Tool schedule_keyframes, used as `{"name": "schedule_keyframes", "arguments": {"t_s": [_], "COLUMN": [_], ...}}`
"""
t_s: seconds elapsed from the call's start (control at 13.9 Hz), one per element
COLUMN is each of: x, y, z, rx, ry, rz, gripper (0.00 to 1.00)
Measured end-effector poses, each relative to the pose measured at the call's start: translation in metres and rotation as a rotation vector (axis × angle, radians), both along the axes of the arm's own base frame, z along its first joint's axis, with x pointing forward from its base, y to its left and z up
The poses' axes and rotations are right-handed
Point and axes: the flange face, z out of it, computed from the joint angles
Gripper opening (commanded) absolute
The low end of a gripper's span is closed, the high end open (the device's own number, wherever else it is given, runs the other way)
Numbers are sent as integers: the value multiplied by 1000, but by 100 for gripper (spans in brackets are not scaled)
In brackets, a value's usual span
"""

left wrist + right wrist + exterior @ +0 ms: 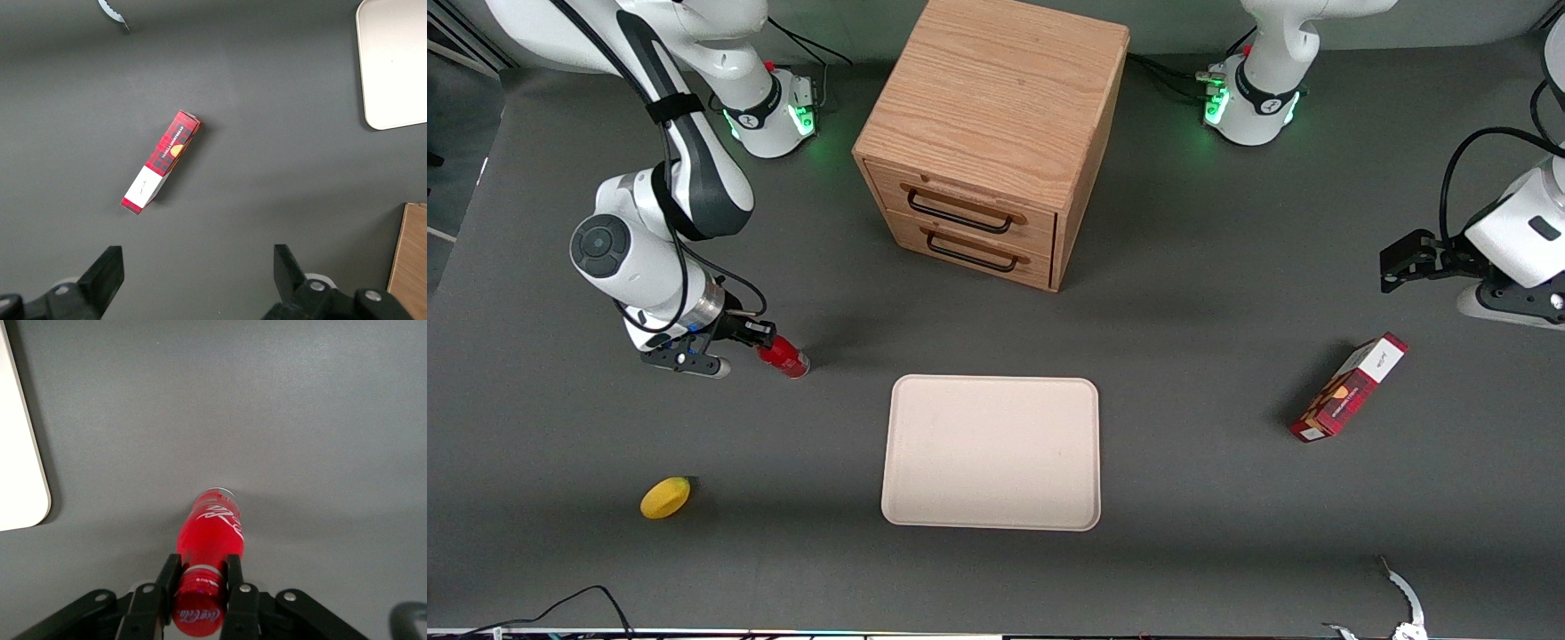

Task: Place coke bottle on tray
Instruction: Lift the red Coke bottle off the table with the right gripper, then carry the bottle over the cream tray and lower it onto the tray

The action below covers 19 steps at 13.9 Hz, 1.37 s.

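The gripper point(198, 587) clamps the coke bottle point(212, 530) just below its cap — a high hold; the bottle may swing or topple once released on the tray point(907, 511).

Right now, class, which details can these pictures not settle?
- Slim red coke bottle: whether its base touches the table; neither view settles it.
- Black two-finger gripper: shut on the neck, its body cut by the wrist view's edge.
- Wooden drawer cabinet: contents hidden by closed fronts, front view.
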Motion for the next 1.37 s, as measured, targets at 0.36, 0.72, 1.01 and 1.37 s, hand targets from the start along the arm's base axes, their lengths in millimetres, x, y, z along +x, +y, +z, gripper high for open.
{"name": "schedule_keyframes", "arguments": {"t_s": [0.36, 0.72, 1.01, 1.37], "x": [15, 42, 74, 134], "y": [-1, -11, -1, 58], "z": [55, 202, 259, 222], "rx": [-17, -24, 2, 70], "ry": [22, 61, 103, 83], "rz": [24, 57, 71, -95], "gripper": [0, 0, 0, 0]}}
